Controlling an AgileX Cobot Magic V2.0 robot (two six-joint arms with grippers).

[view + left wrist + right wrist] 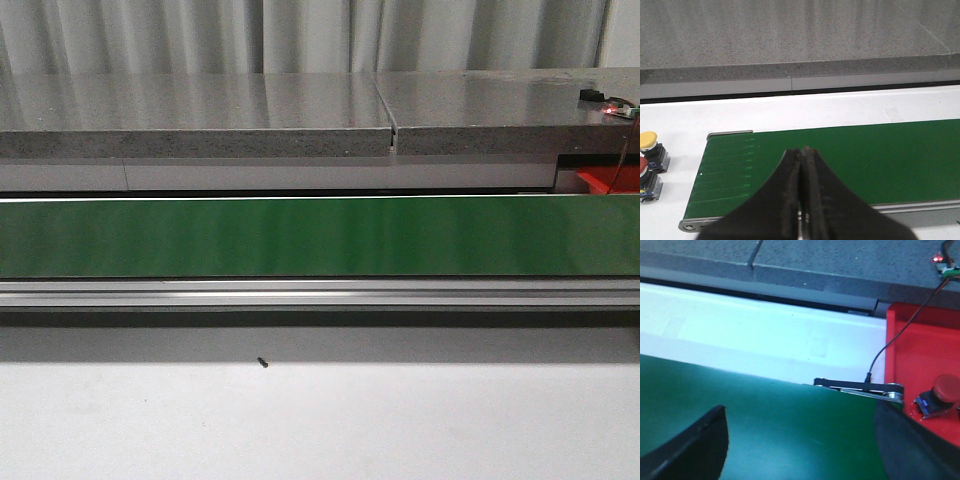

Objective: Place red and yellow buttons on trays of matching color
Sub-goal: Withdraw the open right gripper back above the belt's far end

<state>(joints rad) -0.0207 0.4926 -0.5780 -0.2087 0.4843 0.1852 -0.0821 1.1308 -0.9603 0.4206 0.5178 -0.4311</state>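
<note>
In the left wrist view a yellow button (648, 141) and a red button (643, 169) stand on the white table just off the end of the green conveyor belt (865, 160). My left gripper (802, 149) is shut and empty above that belt end. In the right wrist view another red button (945, 390) sits in the red tray (920, 345) past the belt's other end. My right gripper (800, 410) hangs open over the belt (790, 420), holding nothing. The red tray (604, 182) peeks out at the far right of the front view. No yellow tray is in view.
The conveyor belt (320, 236) crosses the whole front view, with grey stone counters (200, 110) behind it. A black cable (890, 345) runs from a small circuit board (946, 267) to the belt's end bracket. A tiny dark speck (262, 362) lies on the white table.
</note>
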